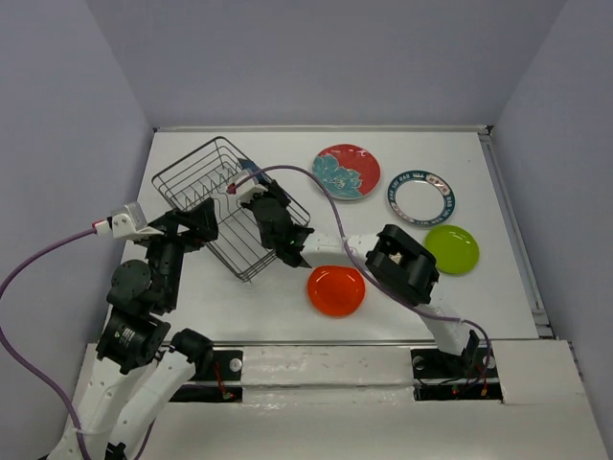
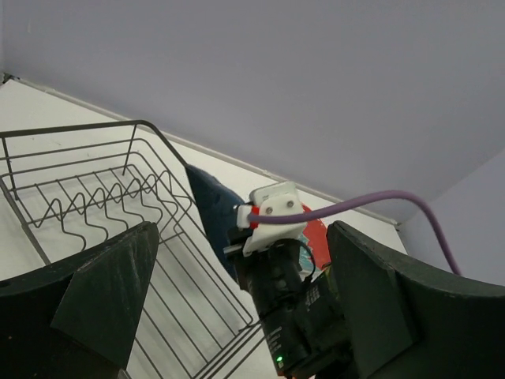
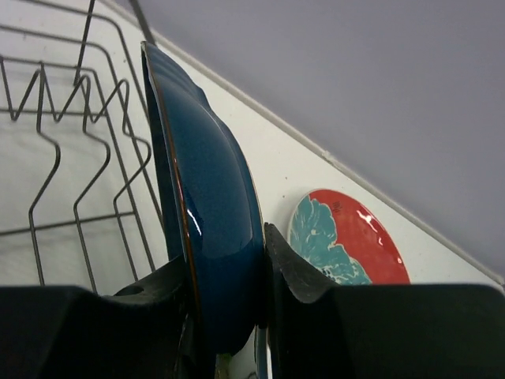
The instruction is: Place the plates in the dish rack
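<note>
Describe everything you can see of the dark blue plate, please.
The dark blue plate is glossy, like glazed ceramic, with a thin brownish line along its rim. It stands on edge, nearly upright, clamped between the two fingers of the right end effector, which grip its lower part. It is held at the side of the dish rack. Whether it touches the wires cannot be told.

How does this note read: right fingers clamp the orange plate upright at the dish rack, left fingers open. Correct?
One slip: the right fingers clamp the dark blue plate, clear in the right wrist view; the orange plate lies flat on the table. The rest stands: upright at the dish rack, left fingers open.
</note>
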